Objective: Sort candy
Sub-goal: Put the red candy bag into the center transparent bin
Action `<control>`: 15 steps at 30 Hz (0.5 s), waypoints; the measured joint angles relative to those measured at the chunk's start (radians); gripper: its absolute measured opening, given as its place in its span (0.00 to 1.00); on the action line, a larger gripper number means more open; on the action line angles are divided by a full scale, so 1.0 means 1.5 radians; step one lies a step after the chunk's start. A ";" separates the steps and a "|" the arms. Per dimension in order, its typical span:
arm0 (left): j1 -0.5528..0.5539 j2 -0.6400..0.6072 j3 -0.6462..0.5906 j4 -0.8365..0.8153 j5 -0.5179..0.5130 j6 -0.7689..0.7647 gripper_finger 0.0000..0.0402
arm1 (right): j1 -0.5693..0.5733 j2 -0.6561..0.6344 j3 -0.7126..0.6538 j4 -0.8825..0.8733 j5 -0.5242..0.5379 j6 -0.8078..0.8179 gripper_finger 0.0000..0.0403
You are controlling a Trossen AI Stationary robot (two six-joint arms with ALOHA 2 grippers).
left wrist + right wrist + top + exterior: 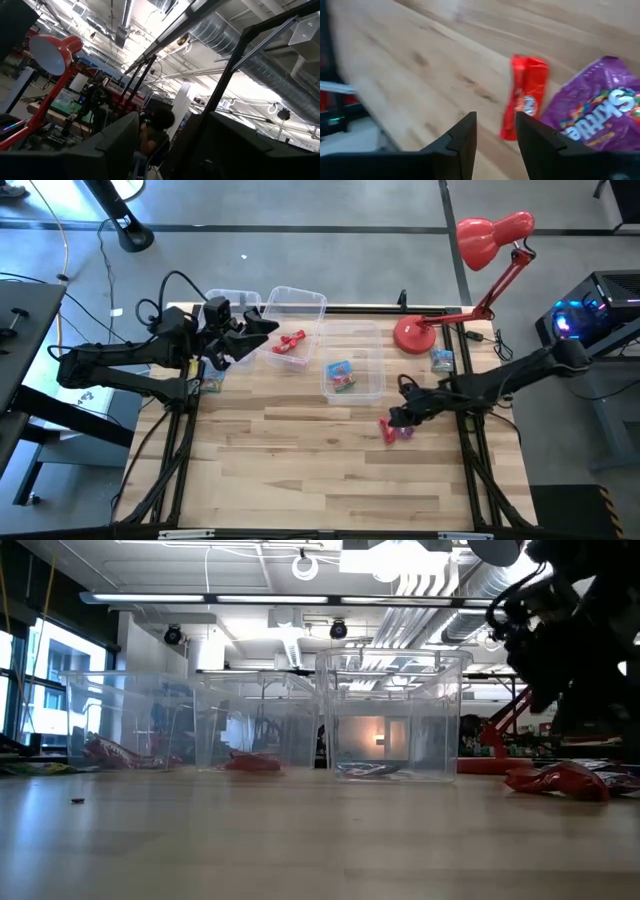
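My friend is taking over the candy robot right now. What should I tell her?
Left gripper: open, empty, up over the bins at the table's back left.
Right gripper: open, empty, low by the loose candy.
Done: red candy in the middle bin; a blue-green packet in the right bin.
Left: a red piece and a purple packet on the table by the right gripper, a packet near the lamp base, another under the left arm.

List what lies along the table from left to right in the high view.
Left gripper → bin holding red candy → bin holding blue-green candy → right gripper above the loose candy → red lamp base.
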 joint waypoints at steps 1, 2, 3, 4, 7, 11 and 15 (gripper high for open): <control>0.000 0.000 0.000 -0.003 0.000 0.000 0.58 | 0.000 0.023 0.000 0.006 -0.005 0.000 0.32; 0.000 0.000 0.000 -0.004 0.000 0.000 0.58 | 0.000 0.045 0.000 0.013 -0.011 0.000 0.32; 0.000 0.000 0.000 -0.006 0.000 0.000 0.58 | 0.000 0.065 0.000 0.019 -0.015 0.000 0.32; 0.000 0.000 0.000 -0.007 0.000 0.000 0.58 | 0.000 0.084 0.000 0.023 -0.016 0.002 0.32; 0.000 0.000 0.000 -0.009 0.000 0.000 0.58 | 0.000 0.128 0.000 0.040 0.003 0.025 0.32; 0.000 0.000 0.000 -0.013 -0.003 0.000 0.58 | 0.000 0.175 0.000 0.076 0.011 0.037 0.32; 0.000 0.000 0.000 -0.015 -0.004 0.001 0.58 | 0.000 0.212 0.003 0.104 0.011 0.041 0.32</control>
